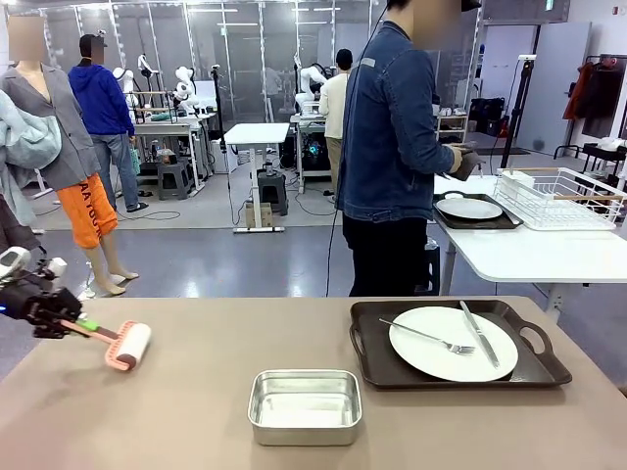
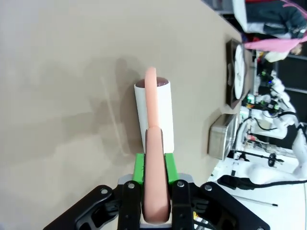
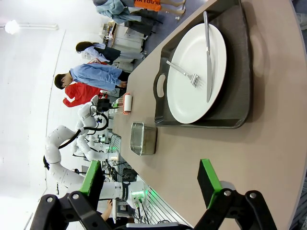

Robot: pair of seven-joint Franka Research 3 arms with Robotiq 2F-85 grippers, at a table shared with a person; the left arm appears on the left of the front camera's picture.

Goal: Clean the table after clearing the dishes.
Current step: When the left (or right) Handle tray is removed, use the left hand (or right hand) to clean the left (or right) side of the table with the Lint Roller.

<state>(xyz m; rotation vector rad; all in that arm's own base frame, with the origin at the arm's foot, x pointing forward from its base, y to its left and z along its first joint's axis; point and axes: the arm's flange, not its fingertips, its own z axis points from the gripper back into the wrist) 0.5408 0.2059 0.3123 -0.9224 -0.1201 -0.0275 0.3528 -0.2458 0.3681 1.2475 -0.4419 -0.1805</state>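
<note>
Clamping the lint roller by its handle, the left end effector is holding it at the tabletop's left edge; the right end effector is hanging released. One tray of dishes is sitting by the right edge: clearing appears half done, cleaning barely begun.

On the large matte beige table, the left arm's black gripper is clamped on the pink handle of a white lint roller near the left edge. A small rectangular steel pan sits at the near middle. To the right lies a dark brown handled tray bearing a round white plate with a metal fork and knife on it. Beyond, a person in a denim jacket faces a white side table holding a second tray with a plate, beside a white wire rack.
</note>
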